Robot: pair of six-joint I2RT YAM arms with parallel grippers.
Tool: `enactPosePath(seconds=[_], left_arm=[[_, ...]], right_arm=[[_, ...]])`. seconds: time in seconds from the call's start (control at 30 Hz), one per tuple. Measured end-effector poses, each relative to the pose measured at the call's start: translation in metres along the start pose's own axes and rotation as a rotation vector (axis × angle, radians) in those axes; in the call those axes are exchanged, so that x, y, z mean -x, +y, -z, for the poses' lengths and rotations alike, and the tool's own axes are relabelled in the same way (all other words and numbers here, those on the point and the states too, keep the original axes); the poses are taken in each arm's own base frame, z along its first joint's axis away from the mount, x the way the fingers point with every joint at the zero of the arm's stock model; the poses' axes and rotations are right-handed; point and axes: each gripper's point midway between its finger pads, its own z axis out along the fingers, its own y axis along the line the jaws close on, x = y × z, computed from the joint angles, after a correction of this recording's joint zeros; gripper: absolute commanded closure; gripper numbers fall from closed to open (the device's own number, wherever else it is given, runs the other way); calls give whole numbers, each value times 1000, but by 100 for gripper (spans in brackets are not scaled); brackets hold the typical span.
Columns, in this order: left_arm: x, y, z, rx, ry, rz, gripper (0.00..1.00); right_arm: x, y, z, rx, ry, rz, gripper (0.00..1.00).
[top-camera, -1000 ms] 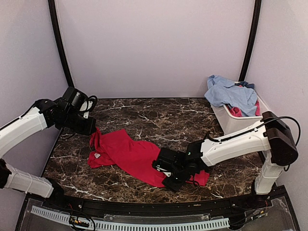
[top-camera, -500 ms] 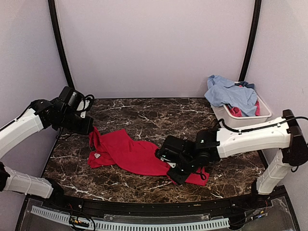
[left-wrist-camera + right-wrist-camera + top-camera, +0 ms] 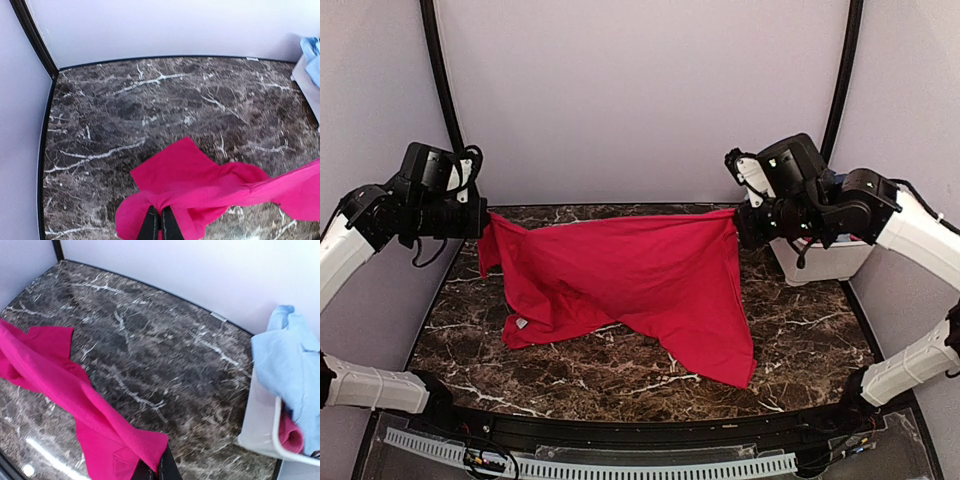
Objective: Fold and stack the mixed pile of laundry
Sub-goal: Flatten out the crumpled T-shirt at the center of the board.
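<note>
Aloft, the red garment (image 3: 630,270) hung stretched between both arms: the left gripper (image 3: 485,220) pinched one upper corner, the right gripper (image 3: 739,222) the other, with its lower edge drooping onto the table (image 3: 810,330) beneath them.

This is a robot test cell in a lab, not a home: two white arms (image 3: 350,250) stand at the 6 o'clock edge of a dark marble-patterned bench (image 3: 570,375), and a slotted cable duct (image 3: 590,466) runs along that edge. Bare pale walls (image 3: 640,100) and black poles (image 3: 442,90) box the bench in. The only household things are a red garment (image 3: 640,270) and a white tub (image 3: 260,432) of clothes at 2 o'clock.
</note>
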Motion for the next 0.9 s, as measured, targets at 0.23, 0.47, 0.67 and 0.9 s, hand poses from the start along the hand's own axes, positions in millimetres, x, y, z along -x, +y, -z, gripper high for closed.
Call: enactPosePath(seconds=[0.23, 0.47, 0.67, 0.9], left_arm=[[102, 10, -64, 64, -127, 91, 100], [255, 25, -98, 66, -405, 103, 100], [354, 34, -26, 28, -726, 71, 100], [349, 32, 35, -2, -806, 18, 100]], right_arm=[[112, -72, -34, -121, -204, -19, 100], [246, -142, -37, -230, -462, 9, 100], [305, -163, 27, -270, -698, 72, 100], [305, -147, 63, -207, -760, 148, 100]])
